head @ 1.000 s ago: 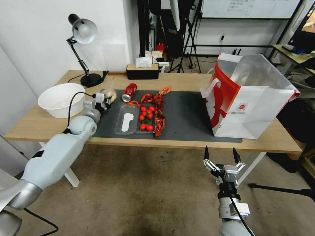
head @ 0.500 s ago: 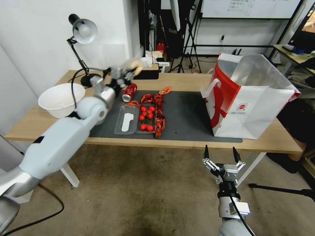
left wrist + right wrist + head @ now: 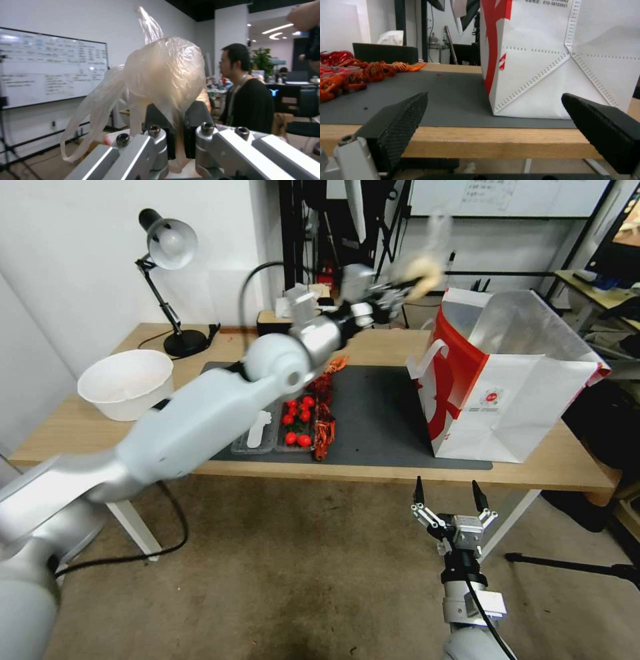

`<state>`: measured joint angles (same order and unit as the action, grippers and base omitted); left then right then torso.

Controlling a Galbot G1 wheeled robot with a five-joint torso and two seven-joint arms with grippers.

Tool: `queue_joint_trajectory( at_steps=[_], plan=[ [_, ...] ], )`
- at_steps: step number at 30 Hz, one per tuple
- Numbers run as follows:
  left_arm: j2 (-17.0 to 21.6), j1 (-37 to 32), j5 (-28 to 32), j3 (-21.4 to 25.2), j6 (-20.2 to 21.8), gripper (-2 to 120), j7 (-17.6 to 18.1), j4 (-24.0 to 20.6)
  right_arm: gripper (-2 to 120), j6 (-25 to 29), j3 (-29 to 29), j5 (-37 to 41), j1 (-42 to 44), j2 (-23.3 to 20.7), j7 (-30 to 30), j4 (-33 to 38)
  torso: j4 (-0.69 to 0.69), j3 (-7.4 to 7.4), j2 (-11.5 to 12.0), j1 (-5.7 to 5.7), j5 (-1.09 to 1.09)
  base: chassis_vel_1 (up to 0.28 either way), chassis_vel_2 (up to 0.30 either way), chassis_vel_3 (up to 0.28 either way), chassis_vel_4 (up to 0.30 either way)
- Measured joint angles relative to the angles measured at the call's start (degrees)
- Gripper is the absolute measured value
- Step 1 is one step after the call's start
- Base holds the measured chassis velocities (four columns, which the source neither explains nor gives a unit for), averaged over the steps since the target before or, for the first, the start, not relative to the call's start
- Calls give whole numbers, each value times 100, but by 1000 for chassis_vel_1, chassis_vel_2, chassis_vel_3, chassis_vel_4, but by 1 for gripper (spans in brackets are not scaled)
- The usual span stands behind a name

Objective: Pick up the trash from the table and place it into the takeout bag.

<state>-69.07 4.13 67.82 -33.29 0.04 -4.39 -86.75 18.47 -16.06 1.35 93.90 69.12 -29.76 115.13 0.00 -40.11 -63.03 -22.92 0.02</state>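
White-grey rounded arm shells with a ball-shaped joint, black cable looping alongside. Silver pincer (image 3: 176, 140) linkages with dark hex screws; black ribbed pads (image 3: 400, 117).

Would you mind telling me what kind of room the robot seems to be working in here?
Most likely an office or lab set up for robot trials: a whiteboard with writing on the wall, tripod stands behind the table, and desks with monitors further back.
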Motion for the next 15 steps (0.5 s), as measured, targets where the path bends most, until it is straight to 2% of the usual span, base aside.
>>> queue_joint_trajectory(
  at_steps=[2, 3, 6, 15],
  plan=[
    [-340, 180, 64, -221, -1, 3, -38, 254, 100, 0, -15, -3, 7, 10, -1, 24, 0, 0, 0, 0, 0, 0, 0, 0, 0],
    [-340, 180, 64, -221, -1, 3, -38, 254, 100, 0, -15, -3, 7, 10, -1, 24, 0, 0, 0, 0, 0, 0, 0, 0, 0],
    [-829, 316, 102, -510, -23, 3, -104, 696, 100, 1, -21, -9, 2, 24, -1, 52, 0, 0, 0, 0, 0, 0, 0, 0, 0],
    [-1400, 494, 122, -982, -19, 5, -202, 1473, 100, 0, -21, -15, -18, 44, -5, 79, 0, 0, 0, 0, 0, 0, 0, 0, 0]
  ],
)
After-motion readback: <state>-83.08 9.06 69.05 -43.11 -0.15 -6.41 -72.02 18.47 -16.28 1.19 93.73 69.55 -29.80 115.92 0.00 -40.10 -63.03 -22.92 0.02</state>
